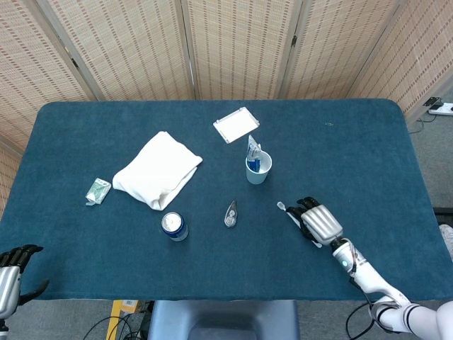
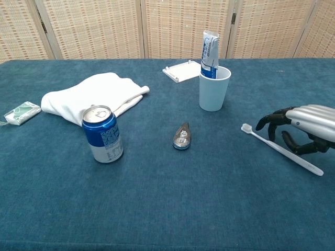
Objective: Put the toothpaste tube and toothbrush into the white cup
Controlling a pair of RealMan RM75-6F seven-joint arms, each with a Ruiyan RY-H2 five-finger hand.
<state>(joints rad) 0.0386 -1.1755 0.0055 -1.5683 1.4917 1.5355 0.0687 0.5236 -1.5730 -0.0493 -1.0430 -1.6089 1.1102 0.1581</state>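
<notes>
The white cup [image 1: 258, 170] [image 2: 214, 91] stands upright near the table's middle, with the toothpaste tube [image 1: 253, 150] [image 2: 209, 49] upright inside it. A white toothbrush [image 1: 289, 213] [image 2: 261, 138] lies flat on the blue cloth to the cup's right and nearer me, bristle head pointing left. My right hand [image 1: 318, 221] [image 2: 306, 125] hovers over its handle, dark fingers on the far side and thumb on the near side, a gap still showing between them. My left hand [image 1: 10, 273] rests off the table's front left corner, holding nothing, fingers apart.
A blue soda can [image 1: 174, 226] [image 2: 103, 134] stands front left. A folded white towel [image 1: 157, 170] [image 2: 91, 97] lies behind it. A small silver teardrop object [image 1: 231, 213] [image 2: 182, 137] sits centre. A white tray [image 1: 236, 125] lies behind the cup, a green packet [image 1: 98, 190] far left.
</notes>
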